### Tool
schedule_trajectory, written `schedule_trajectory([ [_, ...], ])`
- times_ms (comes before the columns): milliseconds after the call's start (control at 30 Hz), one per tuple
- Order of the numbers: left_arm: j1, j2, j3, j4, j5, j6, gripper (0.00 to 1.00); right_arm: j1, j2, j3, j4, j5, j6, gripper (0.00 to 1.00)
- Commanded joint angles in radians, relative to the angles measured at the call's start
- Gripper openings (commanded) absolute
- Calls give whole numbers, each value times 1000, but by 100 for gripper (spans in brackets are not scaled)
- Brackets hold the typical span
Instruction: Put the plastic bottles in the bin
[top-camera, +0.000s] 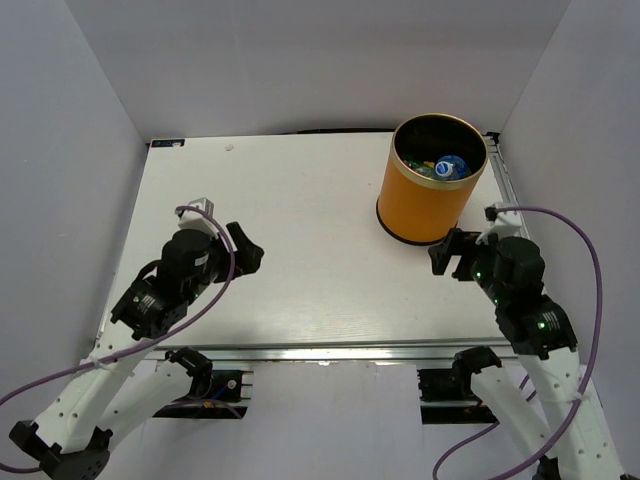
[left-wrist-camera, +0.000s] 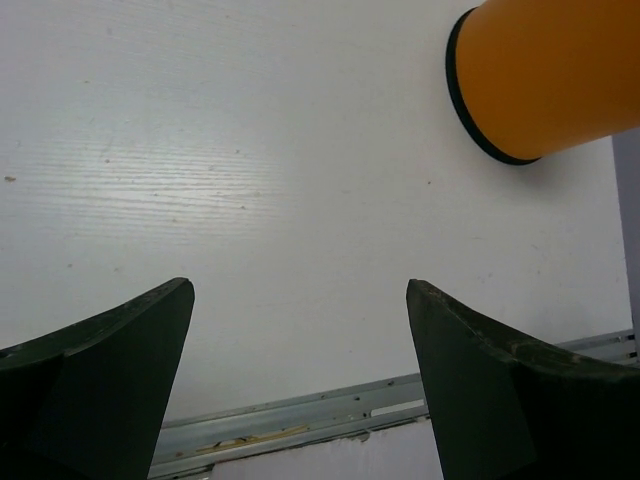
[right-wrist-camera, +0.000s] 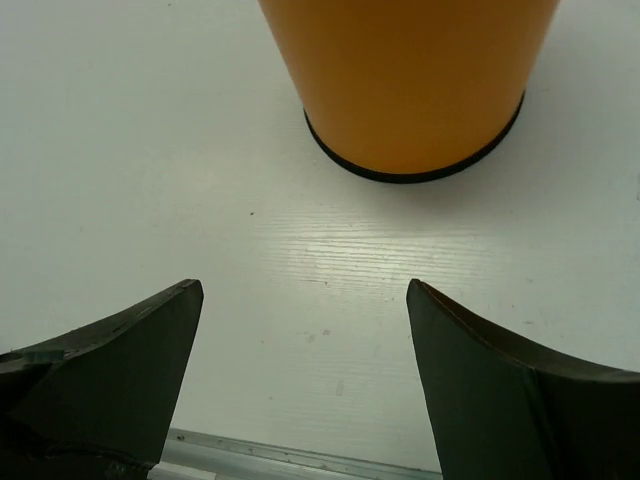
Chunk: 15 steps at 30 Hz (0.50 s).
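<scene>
The orange bin (top-camera: 424, 196) stands upright at the table's back right. Inside its black interior lie plastic bottles (top-camera: 447, 167), one with a blue label and some green showing beside it. My left gripper (top-camera: 243, 250) hovers over the left half of the table, open and empty, with the bin (left-wrist-camera: 545, 75) off at the upper right of its wrist view. My right gripper (top-camera: 452, 255) sits just in front of the bin's base, open, nothing between its fingers. In the right wrist view the bin's wall (right-wrist-camera: 410, 80) fills the top, with bare table between the fingers (right-wrist-camera: 130, 370).
The white table (top-camera: 300, 230) is walled in by grey panels on three sides. A metal rail (top-camera: 330, 352) runs along its near edge. Purple cables (top-camera: 595, 290) loop off both arms.
</scene>
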Motion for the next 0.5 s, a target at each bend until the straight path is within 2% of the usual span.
schedule_trajectory([
  [0,-2,-40,-27,-74,-63,-11,98,0,-37,-45,-47,108,70,89],
  [233,-2,-123,-61,-49,-97,-7,98,0,-24,-94,-46,105,99,89],
  [467,-2,-157,-93,-37,-109,-8,98,0,-106,-109,-16,122,113,90],
])
